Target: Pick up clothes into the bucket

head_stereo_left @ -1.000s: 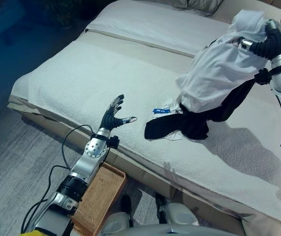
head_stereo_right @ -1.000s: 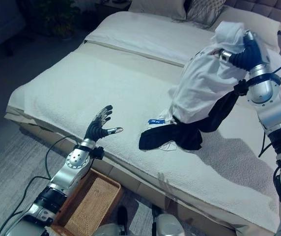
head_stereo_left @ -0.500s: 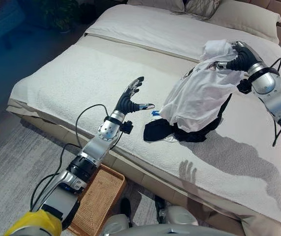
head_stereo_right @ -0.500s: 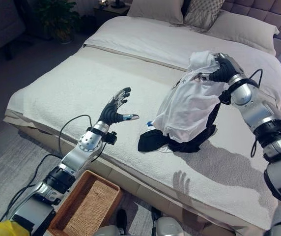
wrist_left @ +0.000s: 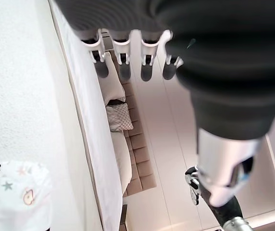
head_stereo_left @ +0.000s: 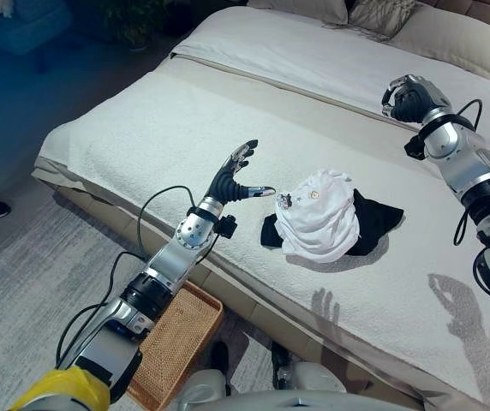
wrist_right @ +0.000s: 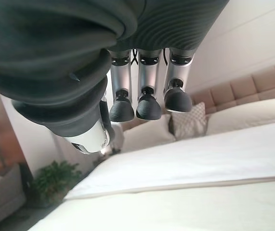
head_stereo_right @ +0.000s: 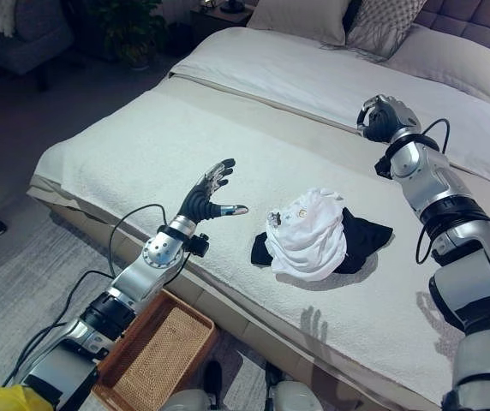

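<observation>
clothes [head_stereo_left: 320, 223]: lay heaped near the bed's [head_stereo_left: 142, 128] front edge
left hand [head_stereo_left: 232, 175]: fingers spread wide, empty
right hand [head_stereo_left: 406, 98]: curled, empty
next: we'd regrab them, then basket [head_stereo_left: 172, 342]

- I am working in a home bedroom: a wide bed [head_stereo_right: 185, 137] with pale covers.
- Pillows [head_stereo_right: 313, 17] against a tufted headboard [head_stereo_right: 476, 17].
- A houseplant [head_stereo_right: 129, 26] and grey carpet [head_stereo_right: 22, 282] beside it.

Woven basket [head_stereo_left: 172, 347]; terry-textured bed cover [head_stereo_left: 159, 120]
</observation>
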Tool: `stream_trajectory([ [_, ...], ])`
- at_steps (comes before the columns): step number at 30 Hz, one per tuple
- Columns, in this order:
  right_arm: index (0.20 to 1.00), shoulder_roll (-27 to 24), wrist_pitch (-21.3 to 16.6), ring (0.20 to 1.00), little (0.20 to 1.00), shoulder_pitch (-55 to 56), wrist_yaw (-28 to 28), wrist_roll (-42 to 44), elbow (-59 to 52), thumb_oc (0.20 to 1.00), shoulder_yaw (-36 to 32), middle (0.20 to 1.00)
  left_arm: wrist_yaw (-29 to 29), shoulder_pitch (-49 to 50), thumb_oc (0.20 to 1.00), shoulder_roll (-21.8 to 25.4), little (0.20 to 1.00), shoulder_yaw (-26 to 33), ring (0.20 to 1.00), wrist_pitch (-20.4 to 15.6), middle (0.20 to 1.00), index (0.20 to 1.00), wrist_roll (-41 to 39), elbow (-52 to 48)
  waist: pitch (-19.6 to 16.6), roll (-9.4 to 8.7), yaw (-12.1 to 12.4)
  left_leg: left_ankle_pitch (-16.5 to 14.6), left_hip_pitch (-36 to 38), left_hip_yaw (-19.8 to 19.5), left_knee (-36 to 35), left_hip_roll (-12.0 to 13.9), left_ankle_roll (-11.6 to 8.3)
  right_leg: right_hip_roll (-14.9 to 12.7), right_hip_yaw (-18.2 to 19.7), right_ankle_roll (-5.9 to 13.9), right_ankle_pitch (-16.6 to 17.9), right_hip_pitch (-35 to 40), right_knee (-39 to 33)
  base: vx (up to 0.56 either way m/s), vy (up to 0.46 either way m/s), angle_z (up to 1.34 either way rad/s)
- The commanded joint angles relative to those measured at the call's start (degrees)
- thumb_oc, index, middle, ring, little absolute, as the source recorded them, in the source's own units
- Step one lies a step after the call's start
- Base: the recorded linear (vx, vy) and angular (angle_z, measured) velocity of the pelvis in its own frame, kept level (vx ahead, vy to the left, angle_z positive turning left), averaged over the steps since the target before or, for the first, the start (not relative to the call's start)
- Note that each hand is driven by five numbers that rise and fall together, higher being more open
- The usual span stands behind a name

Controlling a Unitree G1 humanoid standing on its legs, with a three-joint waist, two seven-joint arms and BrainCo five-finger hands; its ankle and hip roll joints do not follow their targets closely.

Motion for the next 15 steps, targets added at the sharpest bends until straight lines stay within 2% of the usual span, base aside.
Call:
stream_trajectory([
  [1,0.2,-2.23,-0.76,0.2,0.2,-6.1,-2.42,-1.5,-0.68,0.2,0.6,0.2,0.72,-0.11,1.0,-0.96,1.0,-0.04,1.0,-1.7,1.0,1.0,1.14,0.72,-2.35,-3.46,0.44,-4.17,-3.36,-1.12,5.6,0.67,-2.67,-5.16,-0.22,4.43,-4.86,-2.09,7.35,0.01,0.005,0.04],
  [3,0.2,-2.43,-0.92,0.2,0.2,-5.48,-1.95,-1.8,-1.69,0.2,0.73,0.2,0.67,0.11,1.0,-1.01,1.0,0.14,1.0,-1.5,1.0,1.0,1.53,0.87,-1.82,-3.4,0.48,-4.27,-3.64,-1.28,5.88,0.47,-2.57,-5.23,-0.25,4.4,-4.94,-2.54,7.91,-0.02,0.001,0.0],
  [5,0.812,-2.32,-0.82,0.812,0.812,-4.79,-1.5,-1.51,-1.33,0.812,0.71,0.812,0.65,0.39,1.0,-0.66,1.0,0.29,1.0,-1.4,1.0,1.0,2.01,0.78,-0.9,-3.26,0.7,-4.15,-4.57,-1.47,6.15,0.28,-2.53,-5.33,-0.31,4.42,-4.88,-3.62,8.39,-0.08,0.0,0.01],
  [6,1.0,-2.36,-0.78,1.0,1.0,-4.49,-1.22,-1.21,-0.89,1.0,0.83,1.0,0.63,0.76,1.0,-0.38,1.0,0.39,1.0,-1.37,1.0,1.0,2.17,0.63,-0.29,-3.14,0.86,-4.01,-5.31,-1.58,6.33,0.21,-2.5,-5.37,-0.4,4.42,-4.82,-4.36,8.66,-0.11,-0.003,0.01],
  [10,1.0,-1.66,-0.3,1.0,1.0,-3.18,-0.76,-0.94,2.14,1.0,0.5,1.0,0.68,3.28,1.0,0.5,1.0,1.13,1.0,-1.01,1.0,1.0,3.26,0.73,1.27,-2.81,1.53,-3.62,-7.48,-1.87,7.28,0.13,-2.45,-5.45,-0.49,4.31,-4.64,-6.59,9.6,-0.06,-0.007,0.02],
  [12,1.0,-0.56,0.3,1.0,1.0,-0.79,-0.97,-1.7,4.77,1.0,-1.0,1.0,0.48,9.85,1.0,1.16,1.0,3.23,1.0,-0.16,1.0,1.0,4.82,0.72,2.65,-2.17,2.43,-3.35,-9.28,-2.32,8.37,-0.08,-2.34,-5.68,-0.66,4.13,-4.76,-8.09,10.68,0.0,0.0,0.0],
  [15,1.0,0.59,0.76,1.0,1.0,0.4,-1.63,-2.67,6.55,1.0,-2.39,1.0,0.66,13.89,1.0,0.82,1.0,4.66,1.0,0.41,1.0,1.0,5.77,1.89,3.24,-1.76,3.01,-3.44,-10.16,-2.51,9.0,-0.3,-2.15,-5.79,-0.75,3.98,-5.19,-8.75,11.46,0.02,-0.003,0.05],
])
